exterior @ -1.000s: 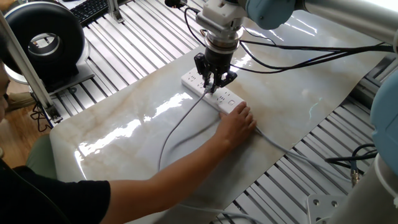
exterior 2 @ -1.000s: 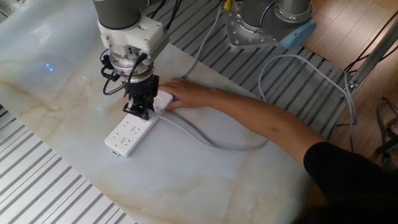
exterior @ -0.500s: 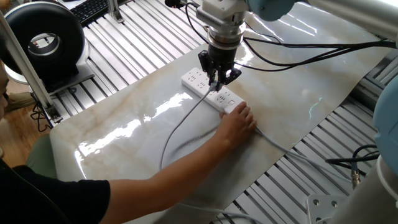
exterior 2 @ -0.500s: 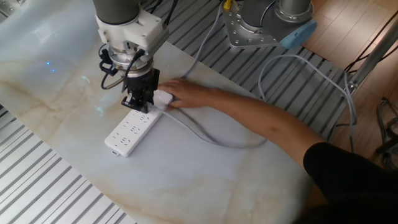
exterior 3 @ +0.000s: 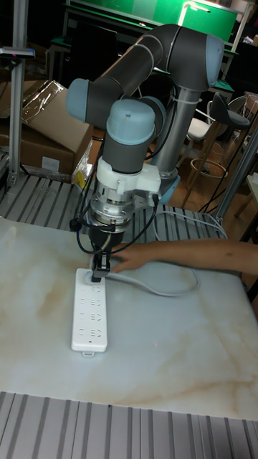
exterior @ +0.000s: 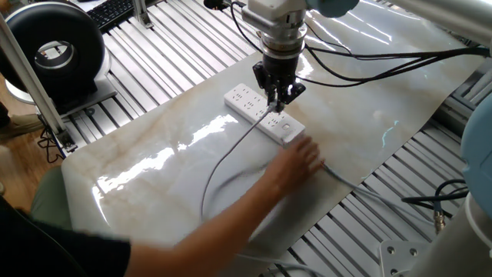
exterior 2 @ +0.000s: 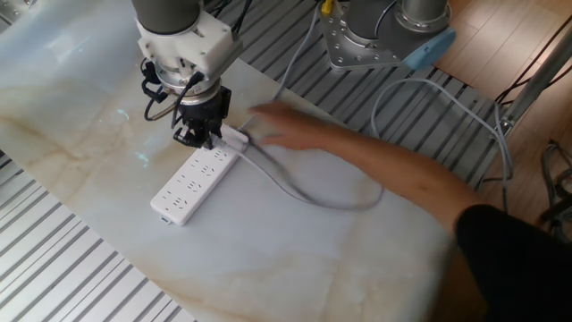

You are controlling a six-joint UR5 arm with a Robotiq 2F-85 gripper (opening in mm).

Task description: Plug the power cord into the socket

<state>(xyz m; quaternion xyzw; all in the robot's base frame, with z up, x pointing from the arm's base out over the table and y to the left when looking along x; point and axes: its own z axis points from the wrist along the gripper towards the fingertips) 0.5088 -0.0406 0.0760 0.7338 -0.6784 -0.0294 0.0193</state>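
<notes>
Carefully hold the gripper (exterior 2: 198, 134) — fingers shut on the power cord (exterior 2: 295, 191) plug — square over the socket (exterior 2: 190, 185) and move along it toward its switch end.

No text, label, brand, number or sign can be read in any view. Small marks are seen on the socket (exterior: 263, 115) beside its outlet holes, but they are too small to be made out. Nothing legible is shown on the robot arm (exterior 3: 132, 129).
</notes>
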